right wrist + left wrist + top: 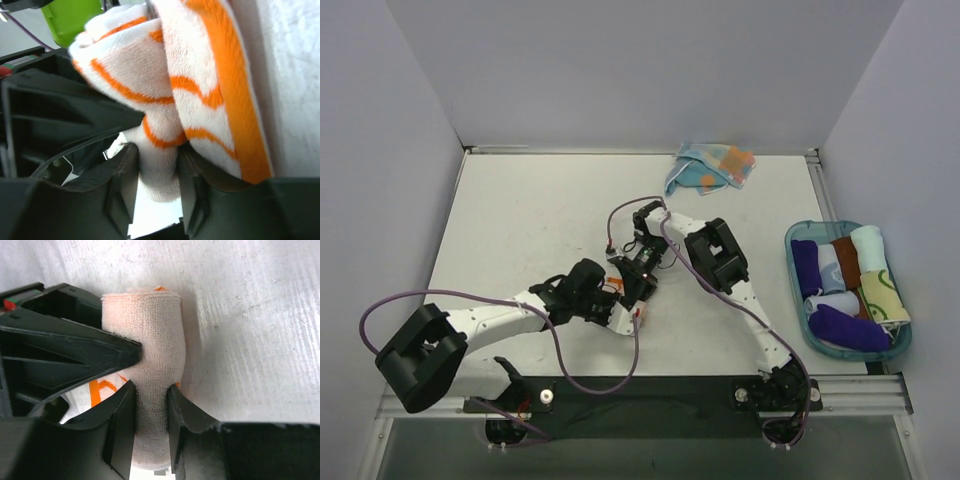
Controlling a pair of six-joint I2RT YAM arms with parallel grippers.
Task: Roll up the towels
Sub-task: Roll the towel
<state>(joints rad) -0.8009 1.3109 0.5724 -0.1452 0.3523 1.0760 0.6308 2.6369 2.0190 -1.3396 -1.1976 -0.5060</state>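
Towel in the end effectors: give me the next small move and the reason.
Probably open the right end effector and ease it off. The towel looks rolled, and the left end effector pinches the roll across its middle, so one grip should keep it from unrolling.

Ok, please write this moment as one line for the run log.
left pincer: shut on white towel | right pincer: opening on white towel | blue towel: crumpled, far edge

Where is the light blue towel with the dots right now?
In the overhead view the light blue towel lies crumpled at the far edge of the table, right of centre, by the back wall, beyond and left of the blue tray.
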